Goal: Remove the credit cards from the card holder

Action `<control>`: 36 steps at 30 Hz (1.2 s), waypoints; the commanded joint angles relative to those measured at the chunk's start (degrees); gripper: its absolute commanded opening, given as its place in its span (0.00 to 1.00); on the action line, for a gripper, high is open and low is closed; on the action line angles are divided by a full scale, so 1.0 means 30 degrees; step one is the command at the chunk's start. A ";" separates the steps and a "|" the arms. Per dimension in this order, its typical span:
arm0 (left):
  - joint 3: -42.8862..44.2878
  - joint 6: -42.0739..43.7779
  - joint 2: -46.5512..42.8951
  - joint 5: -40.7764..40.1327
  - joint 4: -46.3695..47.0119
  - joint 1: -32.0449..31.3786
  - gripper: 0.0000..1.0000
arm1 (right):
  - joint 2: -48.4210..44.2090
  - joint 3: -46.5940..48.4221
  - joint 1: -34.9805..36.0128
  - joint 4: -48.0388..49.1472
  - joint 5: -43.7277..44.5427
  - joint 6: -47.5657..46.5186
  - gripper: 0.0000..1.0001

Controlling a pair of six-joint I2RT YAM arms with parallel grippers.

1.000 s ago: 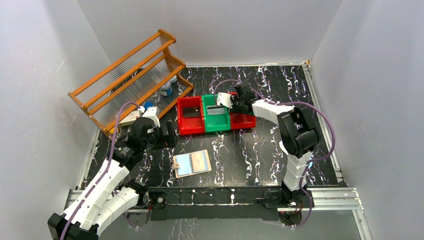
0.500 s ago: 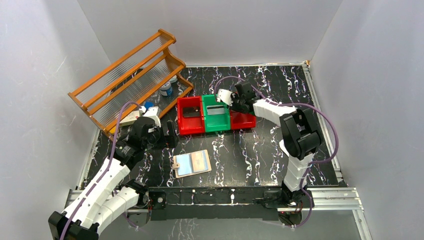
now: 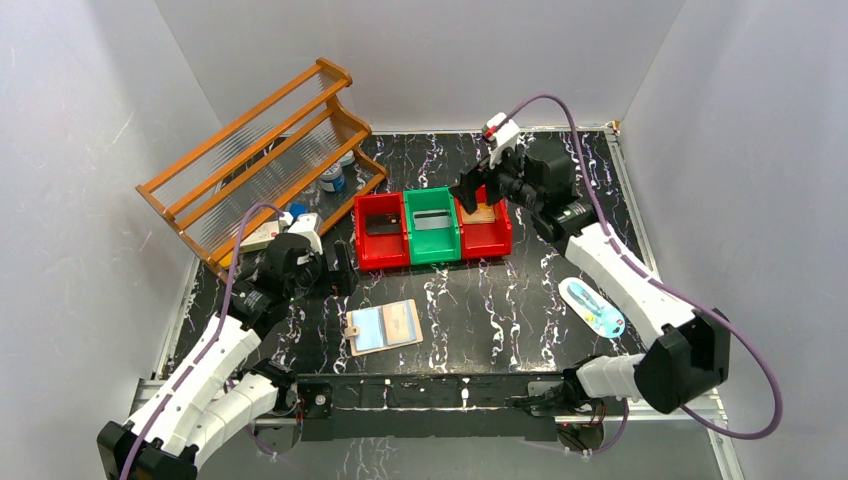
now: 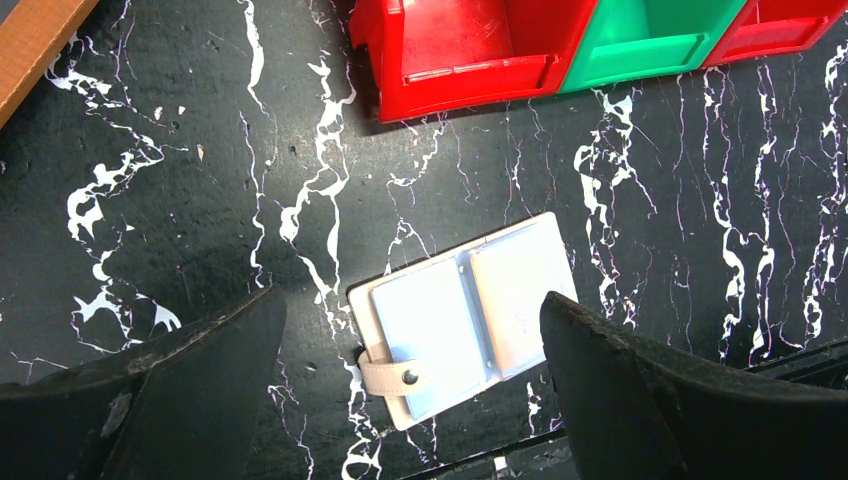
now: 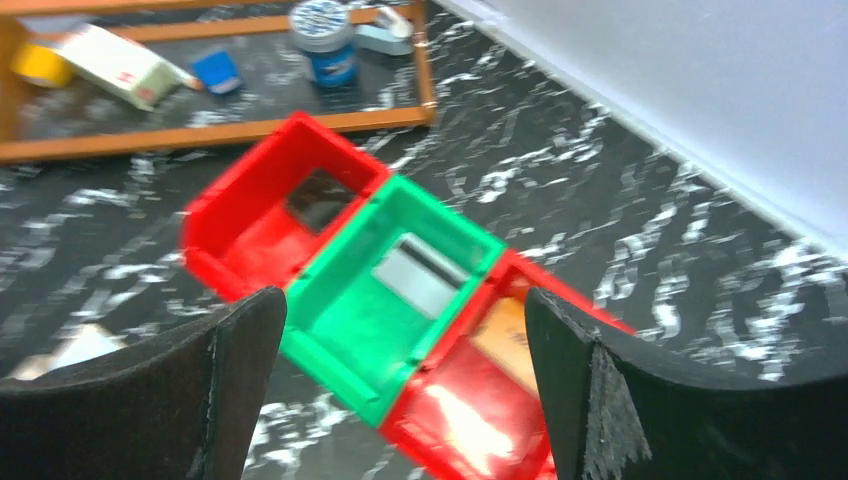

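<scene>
1. Card holder (image 4: 465, 318) lay open on the surface, bottom centre of my left wrist view, long axis climbing rightward.
2. Left jaws, apart, framed it; that arm was nearer.
3. Right jaws, apart and empty, hung over the bins (image 3: 433, 256).

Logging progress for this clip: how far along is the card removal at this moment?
Done: a dark card lies in the left red bin, a grey card in the green bin, an orange card in the right red bin. In hand: nothing; left pincer and right pincer are open. Left: seemingly nothing; the card holder lies open, sleeves looking empty.
</scene>
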 commanded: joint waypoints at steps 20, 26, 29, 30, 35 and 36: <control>0.0141 -0.0143 -0.1035 -0.1530 0.0004 -0.0035 0.98 | 0.0089 -0.7570 0.9926 0.0263 0.6028 2.0898 0.77; 0.0011 -0.0355 -0.1070 -0.0912 0.0013 -0.0035 0.98 | 0.2578 -0.5591 1.2503 -0.1747 0.8763 2.1823 0.66; -0.0243 -0.1513 -0.1031 -0.0744 -0.0163 -0.0020 0.98 | 0.3482 -0.5186 1.2767 -0.1974 0.8506 2.2025 0.63; -0.0385 -0.2039 -0.1016 -0.0529 -0.0224 -0.0034 0.98 | 0.3596 -0.5211 1.2800 -0.1763 0.8290 2.2060 0.62; -0.1385 -0.4827 -0.0363 0.1328 -0.0283 -0.0035 0.96 | 0.3880 -0.5464 1.2800 -0.1305 0.7888 2.2294 0.58; -0.1538 -0.5203 -0.0130 0.1711 -0.0250 -0.0035 0.95 | 0.3983 -0.5484 1.2793 -0.1133 0.7685 2.2229 0.57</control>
